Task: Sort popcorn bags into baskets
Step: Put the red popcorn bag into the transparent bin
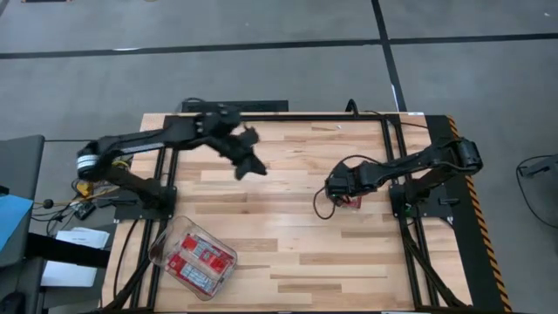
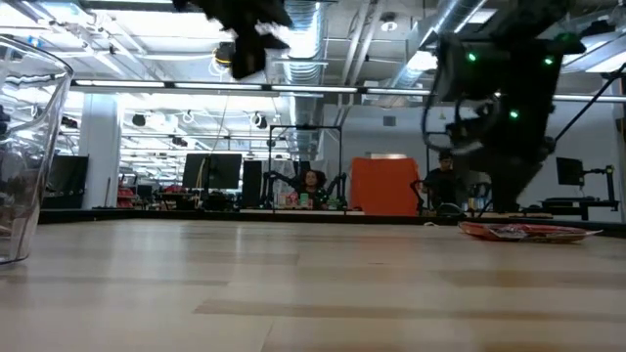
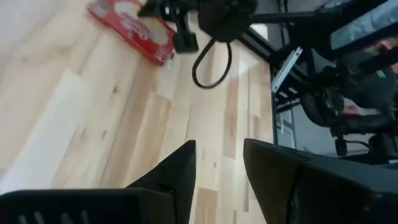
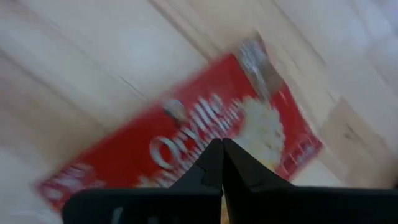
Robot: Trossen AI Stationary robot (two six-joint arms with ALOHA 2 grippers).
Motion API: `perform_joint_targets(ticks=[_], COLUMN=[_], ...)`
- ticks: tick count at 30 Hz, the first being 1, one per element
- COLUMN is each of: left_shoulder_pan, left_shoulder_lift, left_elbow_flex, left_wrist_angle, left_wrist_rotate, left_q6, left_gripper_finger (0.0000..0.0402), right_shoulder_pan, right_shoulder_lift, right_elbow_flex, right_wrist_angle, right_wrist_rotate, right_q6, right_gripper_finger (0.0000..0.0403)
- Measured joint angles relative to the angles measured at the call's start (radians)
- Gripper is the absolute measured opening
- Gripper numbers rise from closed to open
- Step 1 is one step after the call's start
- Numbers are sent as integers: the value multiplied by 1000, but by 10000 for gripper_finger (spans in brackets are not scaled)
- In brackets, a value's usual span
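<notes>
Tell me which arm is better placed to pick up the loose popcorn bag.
Right. The right pincer hangs directly over the popcorn bag on the table, fingers shut. The left pincer hangs empty and open over bare wood, well away from it.

Seen from above, the tub (image 1: 193,257) sits at about 7 o'clock on the table (image 1: 288,253), near its front left corner, with several popcorn bags (image 1: 199,260) lying in it. One lone bag (image 1: 350,201) lies flat at 3 o'clock, under the right hand (image 1: 336,191). The left hand (image 1: 247,166) hangs above the table at 11 o'clock, well apart from both.
</notes>
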Motion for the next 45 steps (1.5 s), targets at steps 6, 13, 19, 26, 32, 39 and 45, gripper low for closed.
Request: perform_joint_targets(ticks=[6,13,19,26,32,39,45], left_shoulder_pan=[-8,-22,-25,-25,16,85,104], left_shoulder_lift=[217,364,378,378,378,453,555], left_elbow_flex=[0,-1,-1,-1,-1,0,8], left_wrist_angle=[161,187,195,252,401,427,432], left_wrist_rotate=[121,190,145,-11,-61,-33,53], left_q6=[-38,-53,-48,-33,-15,-48,-117], left_gripper_finger=[121,121,121,121,141,221,260], right_shoulder_pan=[41,66,13,-124,-116,7,89], right_shoulder_lift=[-1,15,20,-38,-220,-249,-114], right_elbow_flex=[-71,-115,-86,-82,-16,-16,-15], right_wrist_angle=[30,127,343,724,541,398,463], right_wrist_rotate=[-22,-34,-68,-144,-165,-157,-141], right_q6=[75,141,48,-143,-204,-250,-252], right_gripper_finger=[7,20,8,22,10,17,8])
